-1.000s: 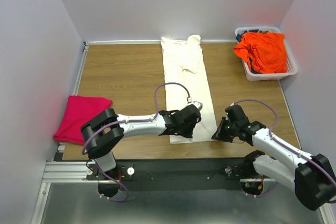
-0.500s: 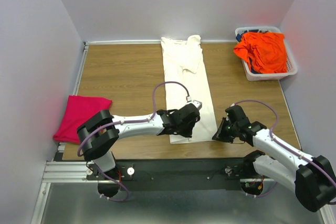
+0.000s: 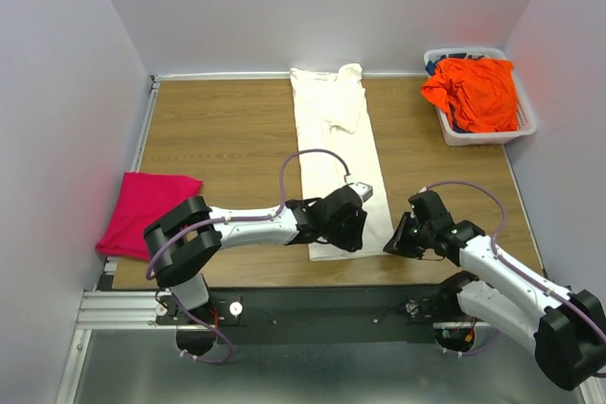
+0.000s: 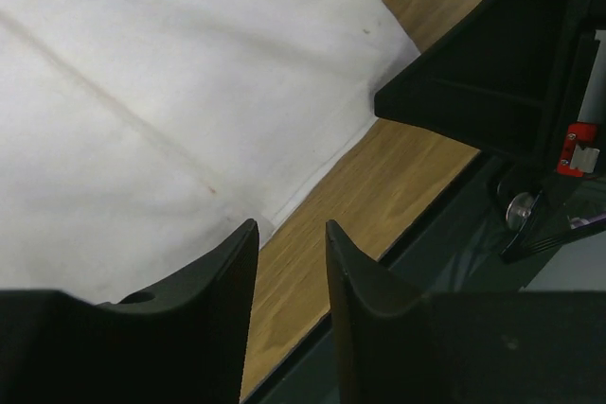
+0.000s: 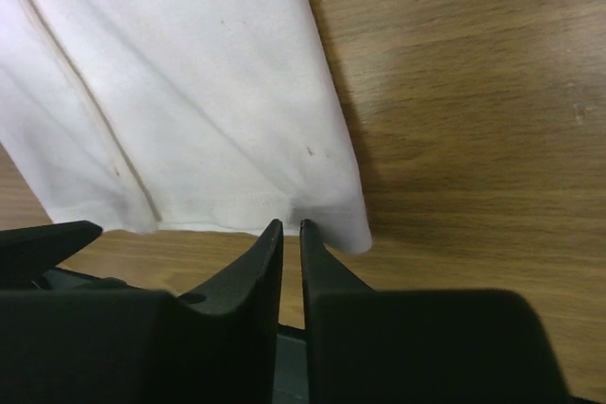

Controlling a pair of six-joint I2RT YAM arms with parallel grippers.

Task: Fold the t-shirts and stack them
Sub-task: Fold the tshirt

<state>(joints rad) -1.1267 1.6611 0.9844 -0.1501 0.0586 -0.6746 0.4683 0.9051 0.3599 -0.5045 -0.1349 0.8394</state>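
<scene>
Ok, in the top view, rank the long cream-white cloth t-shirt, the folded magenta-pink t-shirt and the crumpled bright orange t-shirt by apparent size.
1. long cream-white cloth t-shirt: clearly largest.
2-3. folded magenta-pink t-shirt and crumpled bright orange t-shirt look about alike; the orange one is bunched in a white plastic lattice basket, so unranked.

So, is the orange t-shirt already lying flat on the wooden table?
No, the orange t-shirt is bunched up inside the white lattice basket at the far right corner.
</scene>
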